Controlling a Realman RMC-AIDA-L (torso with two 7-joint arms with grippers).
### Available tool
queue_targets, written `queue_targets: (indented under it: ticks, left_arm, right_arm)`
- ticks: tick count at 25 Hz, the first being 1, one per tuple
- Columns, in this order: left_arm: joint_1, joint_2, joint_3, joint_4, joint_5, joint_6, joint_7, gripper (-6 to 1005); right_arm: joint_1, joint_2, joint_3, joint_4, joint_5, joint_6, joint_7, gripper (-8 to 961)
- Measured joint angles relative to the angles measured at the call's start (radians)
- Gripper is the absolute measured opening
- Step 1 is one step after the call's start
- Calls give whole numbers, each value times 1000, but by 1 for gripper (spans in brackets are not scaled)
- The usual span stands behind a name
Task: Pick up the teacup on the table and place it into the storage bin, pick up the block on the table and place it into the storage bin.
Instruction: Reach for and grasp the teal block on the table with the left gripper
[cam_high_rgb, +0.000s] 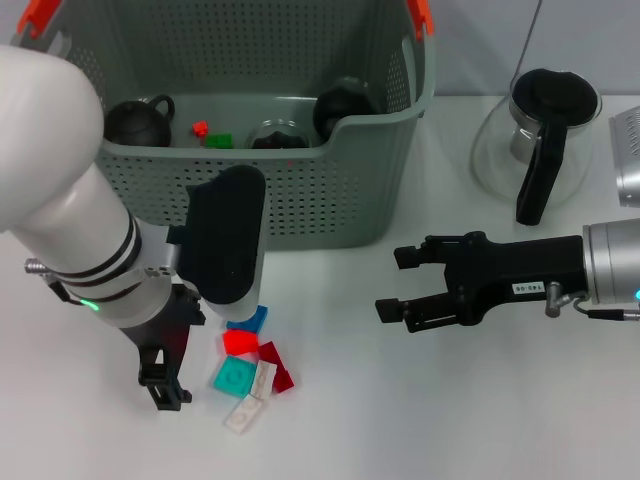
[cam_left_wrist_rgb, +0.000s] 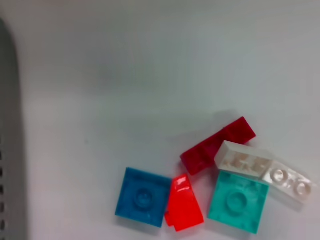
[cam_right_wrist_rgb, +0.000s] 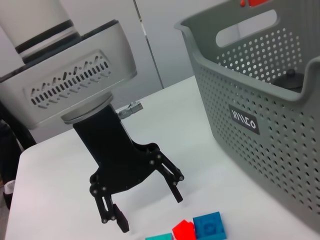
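A small pile of blocks lies on the white table in front of the storage bin (cam_high_rgb: 300, 205): a blue block (cam_high_rgb: 250, 319), a bright red one (cam_high_rgb: 238, 342), a teal one (cam_high_rgb: 232, 377), dark red pieces (cam_high_rgb: 272, 358) and a clear white one (cam_high_rgb: 245, 412). The left wrist view looks straight down on the blue block (cam_left_wrist_rgb: 143, 196), the bright red one (cam_left_wrist_rgb: 183, 202) and the teal one (cam_left_wrist_rgb: 237, 201). My left gripper (cam_high_rgb: 165, 385) (cam_right_wrist_rgb: 145, 205) stands open just left of the pile, holding nothing. My right gripper (cam_high_rgb: 393, 285) hangs open over bare table to the right. Dark round vessels (cam_high_rgb: 140, 118) lie in the bin; I cannot tell which is the teacup.
A glass pot with a black handle (cam_high_rgb: 535, 140) stands at the back right, and a metal object (cam_high_rgb: 625, 150) is at the right edge. Small red (cam_high_rgb: 201, 128) and green (cam_high_rgb: 218, 141) pieces lie inside the bin. The bin's black label (cam_right_wrist_rgb: 244, 119) faces the right wrist camera.
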Motion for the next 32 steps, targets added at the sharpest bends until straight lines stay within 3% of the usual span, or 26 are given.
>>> queue_targets:
  ticks: [16, 32]
  left_arm:
    - [-25, -5, 74, -42, -8, 11, -33, 931]
    - [-98, -6, 94, -120, -50, 4, -55, 925]
  right_arm:
    - [-4, -3, 0, 7, 0, 3, -8, 924]
    - [-14, -3, 0, 1, 0, 2, -14, 925]
